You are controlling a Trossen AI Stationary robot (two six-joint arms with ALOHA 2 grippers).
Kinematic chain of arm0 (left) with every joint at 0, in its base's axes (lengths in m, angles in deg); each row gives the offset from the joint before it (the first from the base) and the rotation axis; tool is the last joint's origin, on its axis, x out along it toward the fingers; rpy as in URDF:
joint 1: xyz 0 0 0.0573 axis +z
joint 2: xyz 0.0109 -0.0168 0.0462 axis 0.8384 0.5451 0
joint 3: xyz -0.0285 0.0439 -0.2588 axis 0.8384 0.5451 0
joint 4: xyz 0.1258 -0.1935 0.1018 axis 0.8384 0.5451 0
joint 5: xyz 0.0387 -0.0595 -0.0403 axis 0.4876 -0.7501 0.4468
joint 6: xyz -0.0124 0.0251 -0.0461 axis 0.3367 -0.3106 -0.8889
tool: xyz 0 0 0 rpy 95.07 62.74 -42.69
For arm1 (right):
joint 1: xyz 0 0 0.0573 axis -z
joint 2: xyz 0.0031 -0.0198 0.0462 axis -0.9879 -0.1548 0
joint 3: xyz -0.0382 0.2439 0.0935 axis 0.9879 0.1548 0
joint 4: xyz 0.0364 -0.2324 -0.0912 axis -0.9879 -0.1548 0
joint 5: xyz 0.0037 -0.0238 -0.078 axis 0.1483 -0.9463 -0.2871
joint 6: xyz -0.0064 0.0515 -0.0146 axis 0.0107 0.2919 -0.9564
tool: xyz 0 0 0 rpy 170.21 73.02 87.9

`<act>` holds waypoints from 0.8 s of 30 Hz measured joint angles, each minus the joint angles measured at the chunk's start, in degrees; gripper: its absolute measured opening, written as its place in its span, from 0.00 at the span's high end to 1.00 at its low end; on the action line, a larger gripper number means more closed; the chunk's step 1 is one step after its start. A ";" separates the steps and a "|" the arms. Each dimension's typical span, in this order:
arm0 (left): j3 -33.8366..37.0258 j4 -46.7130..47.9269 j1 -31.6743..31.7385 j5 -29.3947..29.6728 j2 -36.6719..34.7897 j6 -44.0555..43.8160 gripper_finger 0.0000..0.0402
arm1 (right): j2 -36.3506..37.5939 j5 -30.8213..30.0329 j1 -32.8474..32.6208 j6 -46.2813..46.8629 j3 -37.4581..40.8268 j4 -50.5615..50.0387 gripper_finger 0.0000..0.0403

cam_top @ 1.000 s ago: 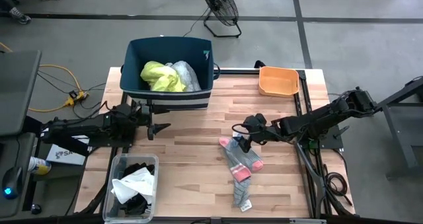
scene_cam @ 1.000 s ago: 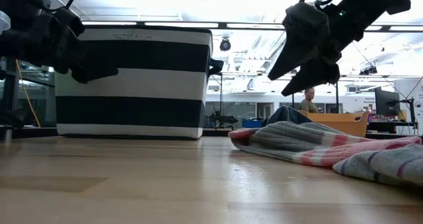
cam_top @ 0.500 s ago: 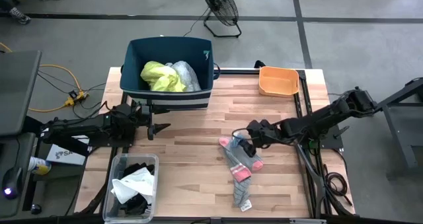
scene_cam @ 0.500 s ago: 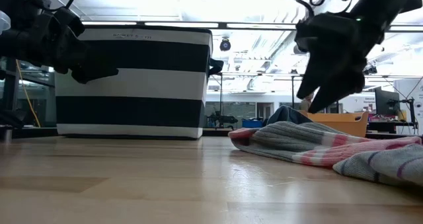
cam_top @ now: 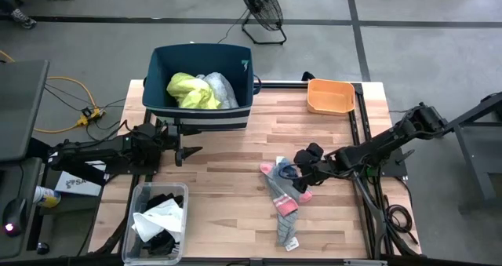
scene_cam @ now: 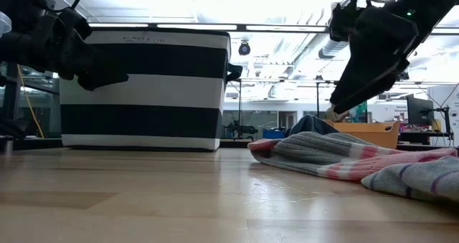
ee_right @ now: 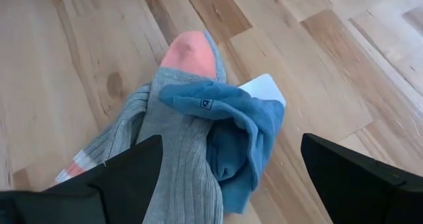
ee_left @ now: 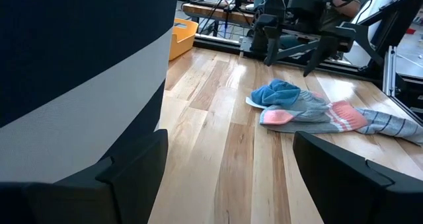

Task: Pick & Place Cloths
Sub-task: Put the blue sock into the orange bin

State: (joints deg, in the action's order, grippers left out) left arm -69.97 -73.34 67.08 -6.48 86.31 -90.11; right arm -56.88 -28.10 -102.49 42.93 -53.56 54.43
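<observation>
The grey socks with pink toes (cam_top: 281,194) lie flat on the table's middle, also in the low view (scene_cam: 344,157). The small blue-and-white rag (ee_right: 232,133) rests on the upper sock beside its pink toe (ee_right: 189,52). My right gripper (cam_top: 303,174) hovers open just above them, one finger on each side of rag and sock (ee_right: 231,184), touching neither. My left gripper (cam_top: 187,151) waits open beside the dark-blue bin (cam_top: 200,56). The bin holds the neon-yellow garment (cam_top: 190,90) and a white garment (cam_top: 221,88).
A clear box (cam_top: 140,194) at the near left corner holds black and white pieces. The orange tray (cam_top: 329,96) sits at the far right. The bin's striped wall (ee_left: 66,72) fills the space close beside my left gripper. Bare wood lies between bin and socks.
My right gripper has shifted a little toward the table's right and near edges, staying open above the socks and rag. The cloths have not moved.
</observation>
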 joint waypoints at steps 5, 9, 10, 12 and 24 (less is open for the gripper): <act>0.00 0.00 0.00 -0.01 -0.01 0.00 0.20 | 0.00 -0.68 -1.13 -0.01 0.00 0.01 0.12; 0.00 0.00 0.00 0.00 0.00 0.00 0.20 | -0.55 -0.69 -1.17 -1.57 0.00 0.06 0.12; 0.00 0.00 0.00 -0.02 -0.01 0.00 0.20 | -0.86 -0.69 -1.17 -2.10 0.00 0.03 0.12; 0.00 -0.02 0.00 -0.02 -0.02 0.00 0.20 | -1.90 -0.63 -1.13 -3.39 0.00 0.56 0.12; 0.00 -0.02 0.00 -0.02 -0.02 -0.01 0.20 | -9.07 -6.77 1.33 -9.05 0.00 6.16 0.15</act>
State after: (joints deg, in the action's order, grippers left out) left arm -69.97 -73.36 67.08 -6.50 86.29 -90.12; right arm -65.95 -34.88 -101.16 33.88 -53.56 60.58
